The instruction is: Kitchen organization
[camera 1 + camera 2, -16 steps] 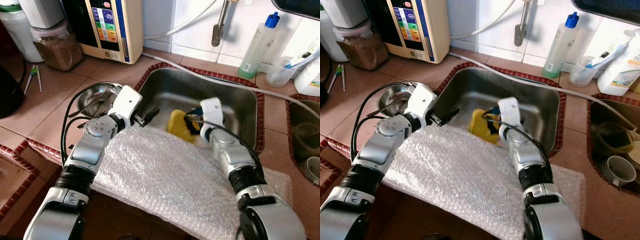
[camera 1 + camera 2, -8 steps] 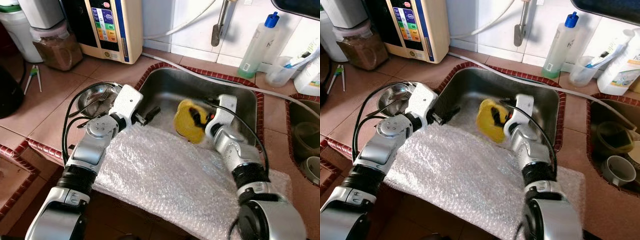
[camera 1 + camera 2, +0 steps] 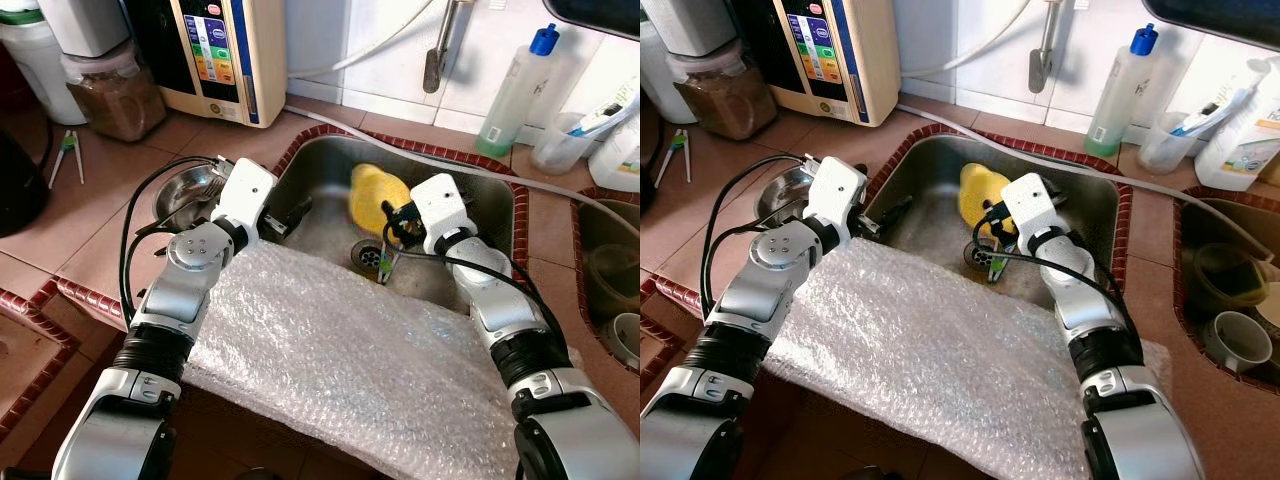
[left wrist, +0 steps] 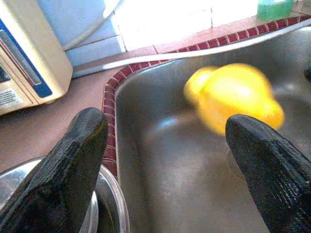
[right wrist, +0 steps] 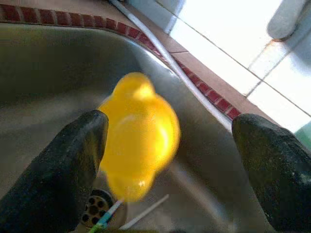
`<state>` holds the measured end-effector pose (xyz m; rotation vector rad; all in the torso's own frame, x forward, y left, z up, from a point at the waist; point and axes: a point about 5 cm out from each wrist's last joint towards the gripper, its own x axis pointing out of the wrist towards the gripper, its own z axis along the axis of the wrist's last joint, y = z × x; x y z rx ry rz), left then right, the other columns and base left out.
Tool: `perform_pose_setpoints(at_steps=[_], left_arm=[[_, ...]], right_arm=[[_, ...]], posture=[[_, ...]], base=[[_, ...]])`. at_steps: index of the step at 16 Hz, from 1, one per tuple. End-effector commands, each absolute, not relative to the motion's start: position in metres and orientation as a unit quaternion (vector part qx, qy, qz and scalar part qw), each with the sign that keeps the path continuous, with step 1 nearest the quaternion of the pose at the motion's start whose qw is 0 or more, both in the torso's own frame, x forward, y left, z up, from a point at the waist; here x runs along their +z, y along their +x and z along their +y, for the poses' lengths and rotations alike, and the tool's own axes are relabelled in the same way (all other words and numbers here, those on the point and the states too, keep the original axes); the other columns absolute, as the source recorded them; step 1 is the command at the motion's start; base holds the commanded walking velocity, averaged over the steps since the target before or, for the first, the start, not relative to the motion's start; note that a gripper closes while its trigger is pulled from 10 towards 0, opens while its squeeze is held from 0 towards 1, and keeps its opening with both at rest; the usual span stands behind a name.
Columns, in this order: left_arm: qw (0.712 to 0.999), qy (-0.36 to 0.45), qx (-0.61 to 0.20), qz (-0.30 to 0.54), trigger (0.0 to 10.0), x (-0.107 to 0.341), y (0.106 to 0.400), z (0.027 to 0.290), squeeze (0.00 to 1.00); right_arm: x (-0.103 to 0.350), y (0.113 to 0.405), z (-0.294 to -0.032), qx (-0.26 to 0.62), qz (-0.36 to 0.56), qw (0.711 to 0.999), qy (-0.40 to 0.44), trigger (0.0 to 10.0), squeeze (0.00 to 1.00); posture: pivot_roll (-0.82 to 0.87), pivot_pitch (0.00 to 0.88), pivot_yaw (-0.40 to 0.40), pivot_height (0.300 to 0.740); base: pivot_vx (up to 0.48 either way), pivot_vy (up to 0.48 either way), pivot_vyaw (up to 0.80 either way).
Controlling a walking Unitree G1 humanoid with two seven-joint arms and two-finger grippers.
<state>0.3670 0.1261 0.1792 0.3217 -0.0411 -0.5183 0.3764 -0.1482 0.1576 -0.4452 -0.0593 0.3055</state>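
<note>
A second ago the right gripper [image 5: 165,160] was clamped on the yellow object [image 3: 375,195] low at the near edge of the sink [image 3: 500,225]; now its two black fingers stand wide apart with nothing between them, and the yellow object, blurred, sits further back in the basin, just ahead of the fingertips and beyond the drain [image 3: 367,257]. Whether it touches the sink floor cannot be told. The right arm has swung up and toward the back of the basin, uncovering the drain, where a pair of thin pale sticks with a green joint [image 3: 385,265] lies beside the holes. The left gripper [image 4: 165,160] has barely shifted: it still hovers at the sink's left rim with its fingers spread and empty, beside a steel bowl [image 3: 185,190] on the counter. A sheet of bubble wrap [image 3: 330,350] drapes over the near counter edge and the front of the sink. The counter [image 3: 90,230] is reddish-brown tile with a dark red brick-pattern border around the basin. Behind stand a cream appliance with a button panel [image 3: 225,55], a jar of brown powder [image 3: 115,95], a soap bottle with a blue cap [image 3: 515,90] and a white hose [image 3: 450,170] running along the back rim.
</note>
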Motion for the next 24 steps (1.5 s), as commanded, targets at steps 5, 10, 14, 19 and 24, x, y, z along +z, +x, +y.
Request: perform_pose_setpoints(at_steps=[5, 10, 14, 19, 24], left_arm=[[0.954, 0.178, -0.238, -0.029, 10.0, 0.186, 0.37, 0.129, 1.0], [0.967, 0.184, -0.175, 0.001, 10.0, 0.193, 0.379, 0.156, 1.0], [0.968, 0.195, -0.15, 0.043, 10.0, 0.185, 0.38, 0.175, 0.52], [0.953, 0.203, -0.183, 0.13, 10.0, 0.169, 0.371, 0.188, 0.0], [0.945, 0.209, -0.184, 0.173, 10.0, 0.166, 0.366, 0.204, 0.0]], right_arm=[[0.163, 0.378, -0.147, 0.143, -0.029, 0.986, -0.082, 10.0, 0.0], [0.177, 0.368, -0.124, 0.183, -0.082, 0.979, -0.048, 10.0, 0.0], [0.176, 0.354, -0.111, 0.224, -0.072, 0.972, -0.016, 10.0, 0.0], [0.171, 0.329, -0.095, 0.327, -0.049, 0.944, 0.008, 10.0, 0.0], [0.166, 0.317, -0.078, 0.373, -0.037, 0.927, 0.014, 10.0, 0.0]], posture=[[-0.04, 0.087, 0.03, 0.74], [-0.04, 0.101, 0.037, 0.74], [-0.04, 0.109, 0.041, 0.74], [-0.03, 0.12, 0.048, 0.74], [0.01, 0.127, 0.063, 0.74]], base=[[0.0, 0.0, 0.0], [0.0, 0.0, 0.0], [0.0, 0.0, 0.0], [0.0, 0.0, 0.0], [0.0, 0.0, 0.0]])
